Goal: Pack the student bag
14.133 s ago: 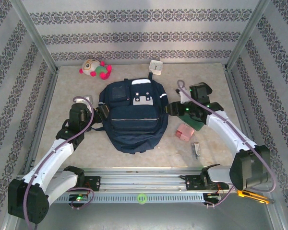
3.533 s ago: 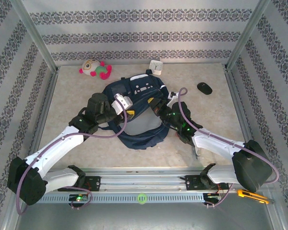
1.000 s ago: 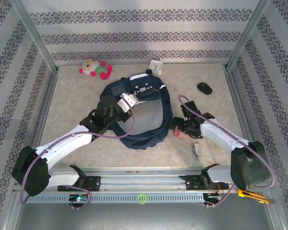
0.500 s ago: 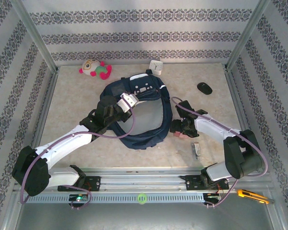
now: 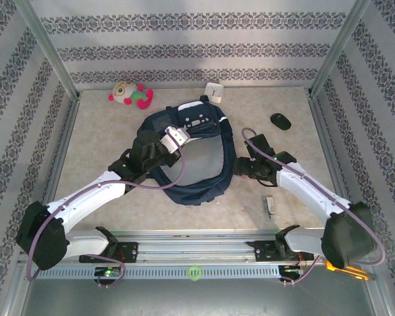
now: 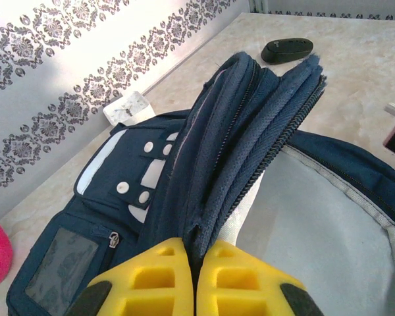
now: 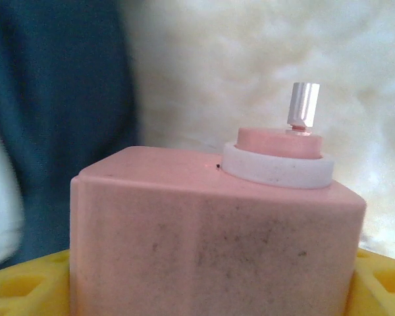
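Two claws attend one large navy-blue fabric student bag (image 5: 196,191), lying between the arms; it looks soft and floppy, so its mouth would likely sag unless lifted by the stiffer zip edge (image 6: 276,125); the left gripper (image 6: 194,260) is pinched tight on that edge; inside the bag, bare grey lining (image 6: 316,217), nothing packed in sight; just right of the bag, the right gripper (image 5: 241,168) clamps a pink block with white collar and metal pin (image 7: 210,224).

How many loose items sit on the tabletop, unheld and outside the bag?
4: plush toy back left, white box behind the bag, black mouse back right, small silver item front right. More may hide under the bag.
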Available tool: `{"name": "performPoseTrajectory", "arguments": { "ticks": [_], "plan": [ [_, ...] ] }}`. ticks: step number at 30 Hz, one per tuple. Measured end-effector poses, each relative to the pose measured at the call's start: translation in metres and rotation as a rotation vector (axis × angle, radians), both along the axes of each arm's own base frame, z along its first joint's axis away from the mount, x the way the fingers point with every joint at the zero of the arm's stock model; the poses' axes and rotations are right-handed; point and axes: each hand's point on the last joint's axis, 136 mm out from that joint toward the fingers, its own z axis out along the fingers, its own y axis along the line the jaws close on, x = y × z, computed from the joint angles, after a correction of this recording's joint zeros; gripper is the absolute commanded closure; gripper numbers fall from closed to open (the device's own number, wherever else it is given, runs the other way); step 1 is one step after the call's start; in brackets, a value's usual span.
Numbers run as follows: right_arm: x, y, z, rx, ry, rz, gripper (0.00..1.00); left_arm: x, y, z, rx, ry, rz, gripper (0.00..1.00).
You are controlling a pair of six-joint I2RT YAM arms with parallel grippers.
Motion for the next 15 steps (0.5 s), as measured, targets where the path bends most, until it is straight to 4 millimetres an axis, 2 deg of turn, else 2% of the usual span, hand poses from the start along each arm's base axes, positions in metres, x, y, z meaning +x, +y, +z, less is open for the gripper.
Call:
{"name": "performPoseTrajectory", "arguments": {
  "ticks": [4, 7, 10, 15],
  "plan": [
    [0.011, 0.048, 0.041, 0.115, -0.12, 0.084, 0.31, 0.0, 0.0, 0.003, -0.009, 0.003, 0.004, 1.0],
    [0.015, 0.084, 0.058, 0.216, -0.17, 0.132, 0.32, 0.001, 0.0, 0.006, -0.014, 0.009, 0.011, 1.0],
    [0.018, 0.116, 0.059, 0.288, -0.177, 0.161, 0.32, 0.002, 0.001, 0.01, -0.02, 0.005, 0.018, 1.0],
    [0.024, 0.15, 0.036, 0.351, -0.121, 0.156, 0.3, 0.004, 0.002, 0.013, -0.026, 0.009, 0.025, 1.0]
  ]
}}
